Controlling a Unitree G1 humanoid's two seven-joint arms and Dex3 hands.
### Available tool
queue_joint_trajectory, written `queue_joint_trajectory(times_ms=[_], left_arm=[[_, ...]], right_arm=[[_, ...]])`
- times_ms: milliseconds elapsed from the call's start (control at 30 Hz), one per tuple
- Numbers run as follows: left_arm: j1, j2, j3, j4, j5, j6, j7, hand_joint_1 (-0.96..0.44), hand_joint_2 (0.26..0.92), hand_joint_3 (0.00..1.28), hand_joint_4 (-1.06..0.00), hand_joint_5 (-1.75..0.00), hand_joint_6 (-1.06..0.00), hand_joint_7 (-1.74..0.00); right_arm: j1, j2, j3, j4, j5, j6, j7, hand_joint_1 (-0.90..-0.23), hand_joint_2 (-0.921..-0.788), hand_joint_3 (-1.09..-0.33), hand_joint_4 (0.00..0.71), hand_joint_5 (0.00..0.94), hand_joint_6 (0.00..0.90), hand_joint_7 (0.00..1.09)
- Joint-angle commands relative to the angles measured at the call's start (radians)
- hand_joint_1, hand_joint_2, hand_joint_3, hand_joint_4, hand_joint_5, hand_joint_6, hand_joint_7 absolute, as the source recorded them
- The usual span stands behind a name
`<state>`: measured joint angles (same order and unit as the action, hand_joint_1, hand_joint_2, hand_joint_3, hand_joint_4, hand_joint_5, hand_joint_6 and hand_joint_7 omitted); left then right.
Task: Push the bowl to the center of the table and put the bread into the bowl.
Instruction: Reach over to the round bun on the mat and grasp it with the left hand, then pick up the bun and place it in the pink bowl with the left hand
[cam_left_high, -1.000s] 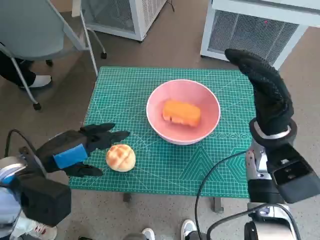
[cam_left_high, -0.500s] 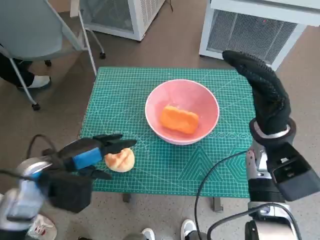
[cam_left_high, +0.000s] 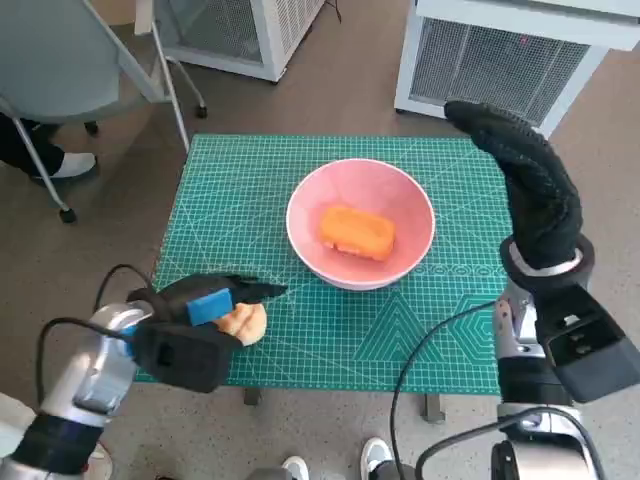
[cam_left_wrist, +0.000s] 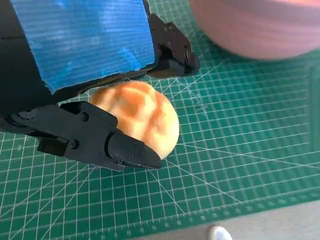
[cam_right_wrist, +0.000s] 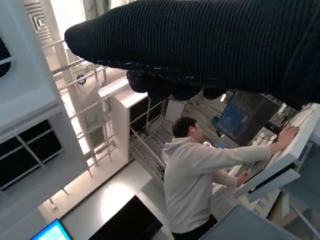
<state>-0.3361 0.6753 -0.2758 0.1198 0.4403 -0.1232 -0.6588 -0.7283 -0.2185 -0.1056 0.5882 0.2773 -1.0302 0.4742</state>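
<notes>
A pink bowl (cam_left_high: 409, 250) stands near the middle of the green cutting mat (cam_left_high: 230, 190), and an orange oblong bread (cam_left_high: 355, 230) lies inside it. A round golden bun (cam_left_high: 245, 322) rests on the mat near the front left edge. My left hand (cam_left_high: 205, 300) lies over the bun. In the left wrist view its thumb (cam_left_wrist: 100, 140) is at one side of the bun (cam_left_wrist: 145, 117) and its fingers (cam_left_wrist: 170, 50) are at the far side, with the bowl (cam_left_wrist: 260, 30) just beyond. My right hand (cam_left_high: 530, 175) is raised over the mat's right edge, holding nothing, its glove (cam_right_wrist: 200, 45) pointing away.
The table's front edge runs just in front of the bun. A grey chair (cam_left_high: 70, 60) and a person's shoe (cam_left_high: 70, 165) are at the back left. White vented units (cam_left_high: 500, 60) stand behind the table. A person (cam_right_wrist: 200, 175) stands at a desk in the right wrist view.
My left forearm has swung in from the left and the hand has come down over the bun but has not yet closed on it. The right hand has stayed put.
</notes>
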Motion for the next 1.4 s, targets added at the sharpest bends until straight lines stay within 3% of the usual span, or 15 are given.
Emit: queue_joint_trajectory(times_ms=[33,67,167,333,533,700,867,1133,1400], left_arm=[[-0.009,0.011,0.003,0.004,0.019,-0.001,0.018,0.08,0.92,0.13,-0.61,-1.08,-0.61,-0.69],[-0.009,0.015,0.007,-0.003,0.015,-0.001,0.015,0.05,0.92,0.13,-0.62,-1.15,-0.58,-0.88],[-0.011,0.036,0.038,-0.046,-0.015,-0.001,-0.003,0.02,0.92,0.13,-0.64,-1.2,-0.54,-1.14],[-0.017,0.061,0.101,-0.127,-0.078,0.021,-0.036,0.0,0.921,0.13,-0.65,-1.15,-0.54,-1.29],[-0.038,0.076,0.203,-0.243,-0.149,0.046,-0.029,0.0,0.921,0.12,-0.65,-1.16,-0.54,-1.3],[-0.097,0.06,0.287,-0.322,-0.174,0.042,0.04,0.0,0.921,0.12,-0.64,-1.22,-0.57,-1.22],[-0.175,0.025,0.312,-0.345,-0.18,0.028,0.116,0.0,0.92,0.09,-0.65,-1.23,-0.62,-1.15],[-0.363,-0.052,0.234,-0.263,-0.116,-0.041,0.222,0.0,0.921,0.07,-0.66,-1.18,-0.65,-1.15],[-0.522,-0.154,0.102,-0.069,-0.091,-0.128,0.219,0.0,0.92,0.06,-0.69,-1.11,-0.65,-1.19]], right_arm=[[0.016,-0.004,0.001,-0.004,-0.003,0.006,0.008,-0.57,-0.921,-0.727,0.273,0.001,0.206,0.28],[0.016,-0.004,0.001,-0.004,-0.005,0.005,0.007,-0.57,-0.921,-0.727,0.273,0.0,0.206,0.28],[0.016,-0.005,-0.002,-0.001,-0.012,0.002,0.002,-0.569,-0.921,-0.728,0.273,0.0,0.204,0.29],[0.017,-0.006,-0.004,-0.005,-0.021,0.0,-0.005,-0.571,-0.921,-0.729,0.272,0.0,0.203,0.29],[0.017,-0.007,-0.007,-0.008,-0.029,0.001,-0.013,-0.57,-0.921,-0.73,0.272,0.0,0.2,0.3],[0.015,-0.004,-0.005,-0.007,-0.03,0.0,-0.015,-0.571,-0.921,-0.73,0.272,0.0,0.197,0.31],[0.012,-0.003,-0.003,-0.003,-0.017,0.004,-0.008,-0.572,-0.921,-0.729,0.272,0.0,0.194,0.32],[0.004,-0.004,-0.003,0.011,-0.012,0.005,-0.004,-0.572,-0.921,-0.728,0.273,0.0,0.189,0.32],[0.003,-0.004,-0.004,0.01,-0.019,0.001,-0.009,-0.57,-0.921,-0.728,0.272,0.0,0.18,0.33]])
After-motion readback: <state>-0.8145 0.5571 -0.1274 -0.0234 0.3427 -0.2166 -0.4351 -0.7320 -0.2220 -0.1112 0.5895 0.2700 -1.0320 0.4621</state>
